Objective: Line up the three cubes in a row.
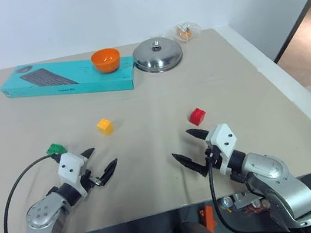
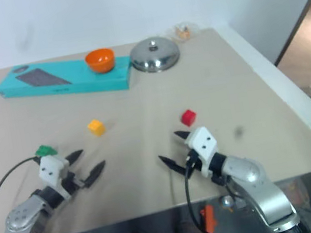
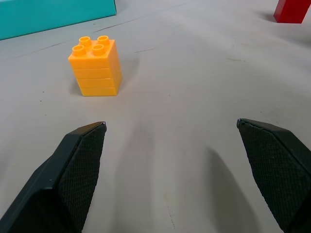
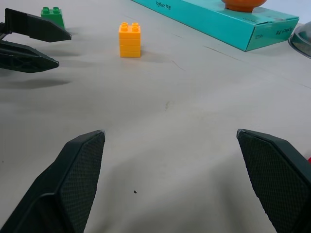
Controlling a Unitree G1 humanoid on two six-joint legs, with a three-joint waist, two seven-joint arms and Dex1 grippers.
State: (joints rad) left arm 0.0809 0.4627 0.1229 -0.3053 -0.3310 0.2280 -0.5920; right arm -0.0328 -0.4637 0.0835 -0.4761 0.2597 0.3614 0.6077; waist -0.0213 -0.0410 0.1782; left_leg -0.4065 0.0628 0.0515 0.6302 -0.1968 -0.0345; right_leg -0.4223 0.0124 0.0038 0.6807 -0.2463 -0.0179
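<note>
Your left gripper [image 1: 102, 163] and right gripper [image 1: 190, 147]: both wide open, empty, level, angled inward over beige table [image 1: 142, 107]; small yellow studded plastic cube [image 1: 104, 126] ahead between them.

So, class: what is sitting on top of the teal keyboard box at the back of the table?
An orange bowl sits on the right end of the teal keyboard box. The bowl's inside looks empty from here; the stretch of box under it is covered.

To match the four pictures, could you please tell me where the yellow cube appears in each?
Left eye: yellow cube left of centre.
Right eye: left of centre.
Left wrist: upper left.
Right wrist: upper left.
Shared landmark: teal box behind it.
</note>
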